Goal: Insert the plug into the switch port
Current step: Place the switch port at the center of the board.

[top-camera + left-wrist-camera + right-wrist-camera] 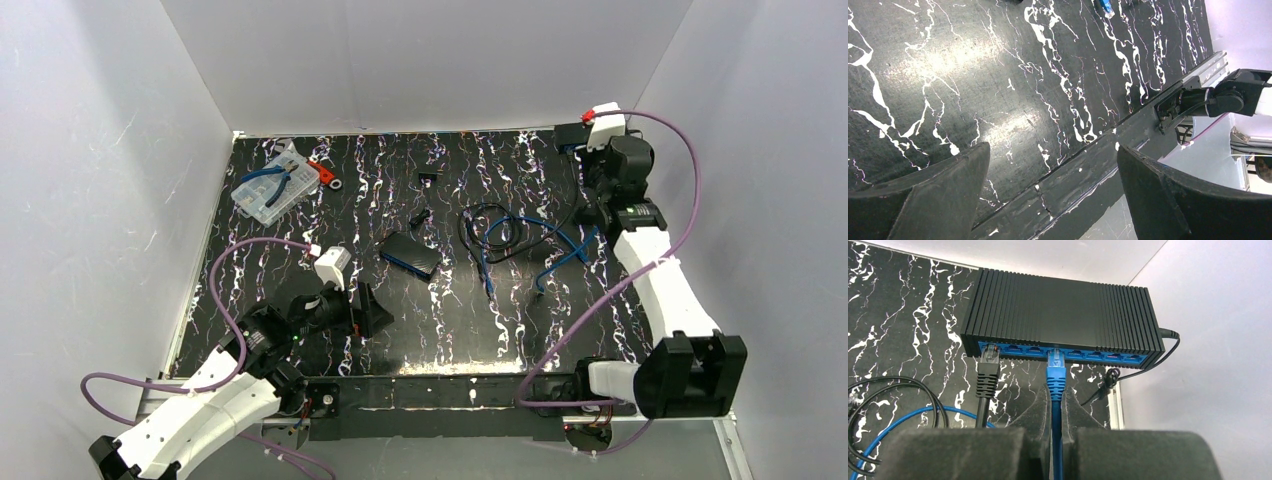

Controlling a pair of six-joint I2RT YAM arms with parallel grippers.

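Flanking the blue plug, a black plug occupies the switch.

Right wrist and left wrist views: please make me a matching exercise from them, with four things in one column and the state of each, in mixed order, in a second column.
Things
1. black ribbed network switch
2. black cable plug
3. blue cable plug
4. left gripper

States
A. sits in the leftmost port of the switch
B. open, above the bare marbled table
C. lies beside the white wall, blue port row facing the camera
D. at a port further right, gripped by the right gripper

Pairs: 1-C; 2-A; 3-D; 4-B
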